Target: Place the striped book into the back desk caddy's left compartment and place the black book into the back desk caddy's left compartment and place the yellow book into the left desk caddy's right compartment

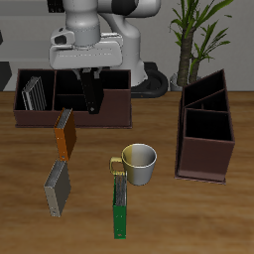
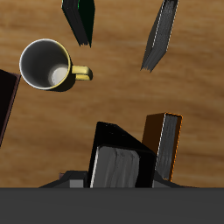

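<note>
Black book [image 2: 118,164] in the gripper [image 1: 92,103]: we see the jaws closed on this book, which hangs upright under the hand. The fingers themselves are mostly hidden by it in the wrist view.
Position of gripper: over the back desk caddy [image 1: 109,114], low at its rim, near the middle of its length. We cannot tell over which compartment exactly.
Striped book [image 1: 35,94]: it stands already inside the back desk caddy, in the end compartment farthest from the other caddy, tilted a little.
Yellow book [image 1: 65,134]: more orange-brown in colour. It is on the table just in front of the back desk caddy with a small gap between them.
Grey book [image 1: 57,187]: it lies on the wood nearer the table's front edge, apart from the yellow book.
Mug [image 1: 140,164]: white with a yellow handle, upright, near the table's middle.
Green book [image 1: 120,203]: just beside the mug, reaching toward the front edge.
Left desk caddy [image 1: 205,149]: dark brown, well apart from the gripper. We see no book in it.
Table [image 1: 198,213]: brown wood.
</note>
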